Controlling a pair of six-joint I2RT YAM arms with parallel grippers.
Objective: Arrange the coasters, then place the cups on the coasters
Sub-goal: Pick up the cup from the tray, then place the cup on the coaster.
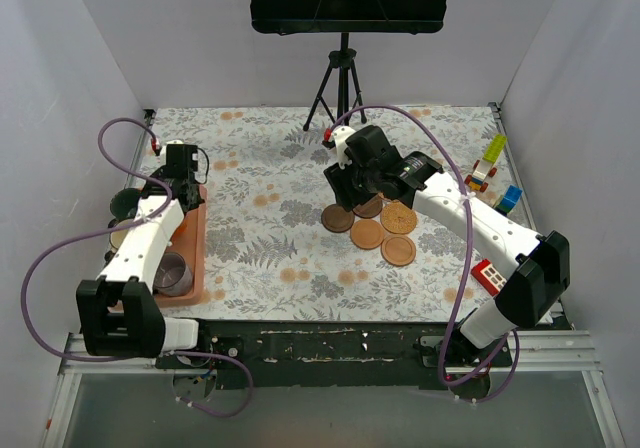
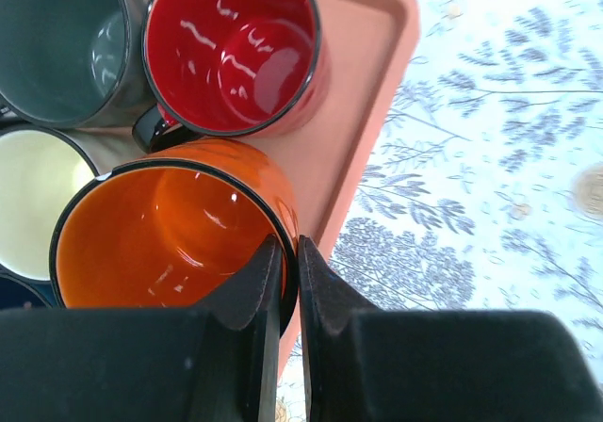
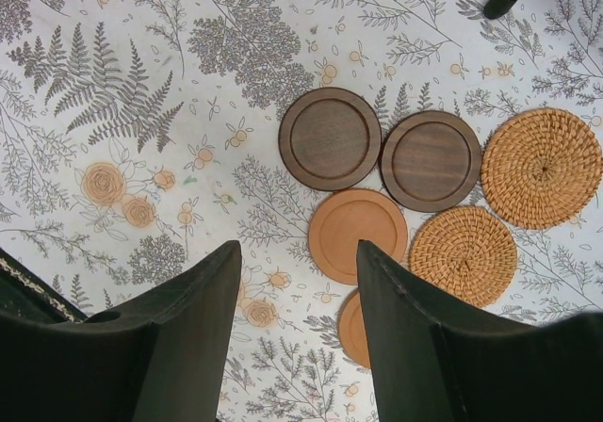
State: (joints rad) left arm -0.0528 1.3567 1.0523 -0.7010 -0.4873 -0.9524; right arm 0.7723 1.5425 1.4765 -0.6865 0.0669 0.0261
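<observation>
On tray [image 2: 377, 83], left fingers [image 2: 247, 300] clamp orange cup [image 2: 160, 243] rim; right fingers [image 3: 188, 328] apart.

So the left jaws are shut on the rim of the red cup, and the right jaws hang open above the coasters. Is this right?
Only the cup is wrong. The left wrist view shows the left jaws shut on the rim of the orange cup; the red cup stands ungripped beside it. The right jaws do hang open above the coasters.
</observation>
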